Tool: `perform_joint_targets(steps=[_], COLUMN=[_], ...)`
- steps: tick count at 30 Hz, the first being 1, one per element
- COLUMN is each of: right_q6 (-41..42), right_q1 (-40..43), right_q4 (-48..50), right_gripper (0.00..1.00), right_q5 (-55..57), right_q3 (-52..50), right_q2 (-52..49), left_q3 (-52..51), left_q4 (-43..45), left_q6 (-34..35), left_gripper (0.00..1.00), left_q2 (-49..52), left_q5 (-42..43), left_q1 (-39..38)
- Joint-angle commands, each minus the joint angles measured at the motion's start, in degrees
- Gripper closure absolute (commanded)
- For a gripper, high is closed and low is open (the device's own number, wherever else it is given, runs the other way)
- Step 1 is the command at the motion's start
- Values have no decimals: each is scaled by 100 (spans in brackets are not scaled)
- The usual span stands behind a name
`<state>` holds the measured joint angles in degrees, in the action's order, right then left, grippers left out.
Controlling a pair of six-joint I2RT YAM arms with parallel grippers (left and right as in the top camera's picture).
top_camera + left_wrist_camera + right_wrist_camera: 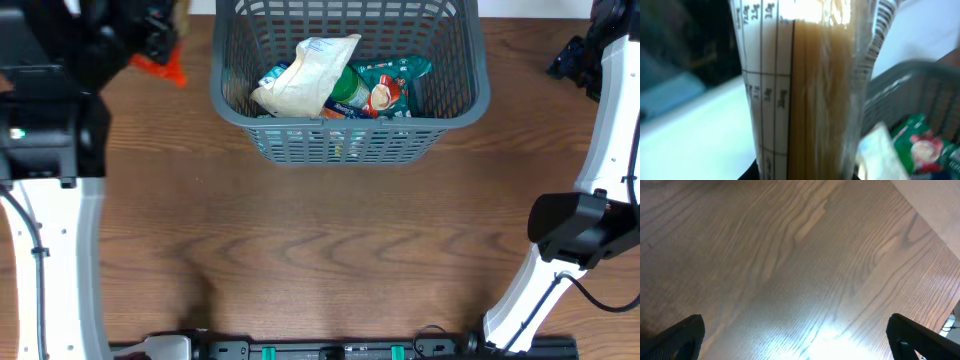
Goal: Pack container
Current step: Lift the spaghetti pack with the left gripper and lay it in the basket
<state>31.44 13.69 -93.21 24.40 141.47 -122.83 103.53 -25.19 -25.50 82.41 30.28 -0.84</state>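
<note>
Left jaws: about half open around a spaghetti packet (810,100) that fills the left wrist view; the pads are hidden beneath it.
Right jaws: spread wide and empty, over bare wood surface (790,255) near its right edge.
Spaghetti packet: clear film over pale strands, with a printed table down one side. Its long axis runs straight out from the jaws, up the wrist view. Judged stiff as a bundle but brittle, with slick film. Where along its length it is gripped cannot be told.
Container (350,145): a dark grey slotted basket, upright and mouth up at the middle of the surface's far edge. The overhead frame cuts off its far side. In the left wrist view its rim shows just beside the packet, to the right.
Container, lie: the long axis runs left to right, parallel to the far edge.
Container, handling: judged light, rigid plastic that will barely flex. The thick rim is the natural place to take hold. A nudge could slide it on the wood.
Contents: a cream packet (305,75) lies slantwise over a teal packet (390,85); the wrappers below are too crowded to name.
Far left corner: an orange scrap (165,68) beside the left arm, identity unclear.
Step in hand: probably bringing the spaghetti to the basket, where it would fit best laid along the long axis.
</note>
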Motion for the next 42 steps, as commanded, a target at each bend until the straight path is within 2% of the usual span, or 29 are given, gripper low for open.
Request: perform_joint_targets(steps=[1, 7, 15, 19, 26, 33, 42], right_q6=[68, 68, 68, 68, 68, 68, 68], right_q1=[-17, -17, -17, -17, -17, -17, -28], right_q4=[-2, -2, -2, -2, -2, -2, -2], right_gripper=[1, 1, 1, 1, 1, 1, 1], right_q5=[61, 61, 61, 61, 61, 61, 61], right_q3=[-15, -15, -15, -15, -15, -15, -15], right_q2=[61, 61, 61, 61, 61, 61, 61], left_q3=[173, 173, 173, 173, 173, 170, 170], left_q4=[485, 1311, 1209, 636, -1088, -2061, -2511], left_q6=[37, 28, -186, -901, -2092, -2424, -2658], left_gripper=[94, 94, 94, 94, 94, 94, 94], left_q2=[-17, 472, 1141, 1320, 1373, 1488, 1840], left_q5=[127, 140, 533, 520, 201, 208, 208], left_q1=[-422, -1250, -1746, -1786, -1790, -1818, -1930])
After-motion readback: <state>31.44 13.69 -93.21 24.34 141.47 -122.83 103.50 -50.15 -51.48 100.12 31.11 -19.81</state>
